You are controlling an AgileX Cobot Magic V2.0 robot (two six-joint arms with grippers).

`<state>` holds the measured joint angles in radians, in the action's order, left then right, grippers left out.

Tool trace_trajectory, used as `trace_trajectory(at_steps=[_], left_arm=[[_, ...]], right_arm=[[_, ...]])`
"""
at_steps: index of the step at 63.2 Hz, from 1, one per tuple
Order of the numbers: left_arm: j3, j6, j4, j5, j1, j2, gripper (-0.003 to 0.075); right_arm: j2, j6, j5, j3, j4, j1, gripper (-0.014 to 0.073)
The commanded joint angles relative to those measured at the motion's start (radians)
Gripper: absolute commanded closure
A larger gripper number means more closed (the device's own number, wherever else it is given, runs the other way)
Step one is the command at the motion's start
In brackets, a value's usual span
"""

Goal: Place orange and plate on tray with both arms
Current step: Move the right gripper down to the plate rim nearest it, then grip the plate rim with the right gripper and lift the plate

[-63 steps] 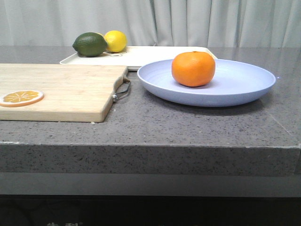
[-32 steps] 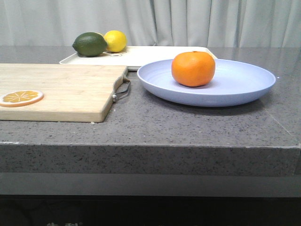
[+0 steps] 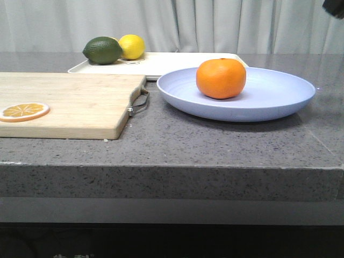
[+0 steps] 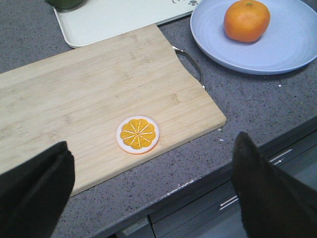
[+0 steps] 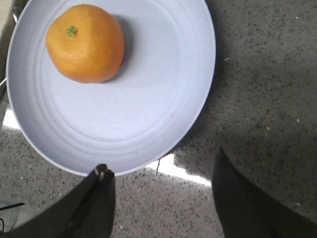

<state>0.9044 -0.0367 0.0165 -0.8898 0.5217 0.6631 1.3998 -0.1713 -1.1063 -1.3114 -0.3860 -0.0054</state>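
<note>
The orange (image 3: 221, 78) sits on the left half of the pale lavender-blue plate (image 3: 269, 97), which rests on the grey counter. The cream-white tray (image 3: 177, 62) lies just behind the plate. In the right wrist view, my right gripper (image 5: 161, 191) is open and empty above the plate's near rim (image 5: 148, 109), with the orange (image 5: 85, 43) farther in. In the left wrist view, my left gripper (image 4: 151, 193) is open and empty, high above the counter's front edge; the orange (image 4: 246, 20), the plate (image 4: 292, 44) and the tray (image 4: 119, 17) lie beyond it.
A wooden cutting board (image 3: 70, 102) with a metal handle lies left of the plate and carries an orange slice (image 3: 24, 112). A green avocado (image 3: 102, 50) and a yellow lemon (image 3: 132, 47) sit on the tray's left end. A dark arm part (image 3: 336, 6) shows top right.
A dark part of an arm has come into the top right corner of the front view. The orange, plate and tray have not moved.
</note>
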Motion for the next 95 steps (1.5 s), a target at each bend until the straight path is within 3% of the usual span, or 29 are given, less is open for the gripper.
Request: trace_trajectory(at_steps=[1,38,58,83,95], left_arm=[[0.025,0.008,0.003,0.091,-0.002,0.0,0.0099],[0.025,0.008,0.015,0.11,-0.002,0.0,0.0099],[0.025,0.008,0.015,0.11,-0.002,0.0,0.0099],[0.025,0.008,0.019,0.11,-0.002,0.0,0.0099],[0.025,0.008,0.019,0.11,-0.002,0.0,0.0099]], right_arm=[[0.024,-0.014,0.044,-0.054,-0.038,-0.003,0.0189],[0.26,-0.042,0.167,-0.102,-0.101,-0.003,0.0194],[0.318,-0.047,0.16,-0.102,-0.104,-0.003,0.02],[0.331,-0.047,0.14,-0.102,-0.107,-0.003,0.0555],[0.33,-0.047,0.135,-0.102,-0.107,-0.003,0.064]])
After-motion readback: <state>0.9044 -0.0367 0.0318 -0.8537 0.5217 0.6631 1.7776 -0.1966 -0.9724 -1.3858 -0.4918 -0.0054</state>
